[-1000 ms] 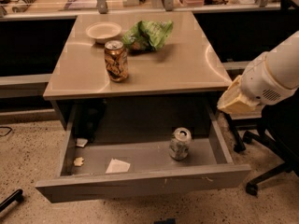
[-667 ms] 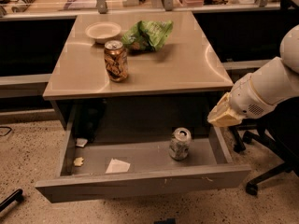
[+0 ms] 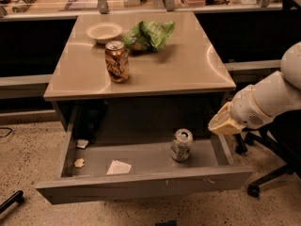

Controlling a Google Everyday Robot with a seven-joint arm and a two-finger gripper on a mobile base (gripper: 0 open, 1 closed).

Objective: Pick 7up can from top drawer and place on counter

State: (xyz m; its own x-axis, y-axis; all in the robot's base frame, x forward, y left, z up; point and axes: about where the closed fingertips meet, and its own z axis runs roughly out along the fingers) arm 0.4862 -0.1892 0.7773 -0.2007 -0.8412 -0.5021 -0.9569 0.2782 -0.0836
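The 7up can (image 3: 181,145), pale silvery with a silver top, stands upright in the right part of the open top drawer (image 3: 141,183). The tan counter (image 3: 183,69) lies above the drawer. My gripper (image 3: 225,122), a yellowish tip on the white arm, hangs just right of the can. It is over the drawer's right wall, below the counter's front right corner, and does not touch the can.
On the counter stand a brown-gold can (image 3: 116,61), a white bowl (image 3: 104,32) and a green bag (image 3: 149,35). In the drawer lie a white paper (image 3: 118,167), a small scrap (image 3: 79,162) and a dark object (image 3: 91,121). A chair base (image 3: 263,178) stands at the right.
My gripper has moved left and down, from beside the counter's right edge to the drawer's right side, closer to the 7up can. The can has not moved.
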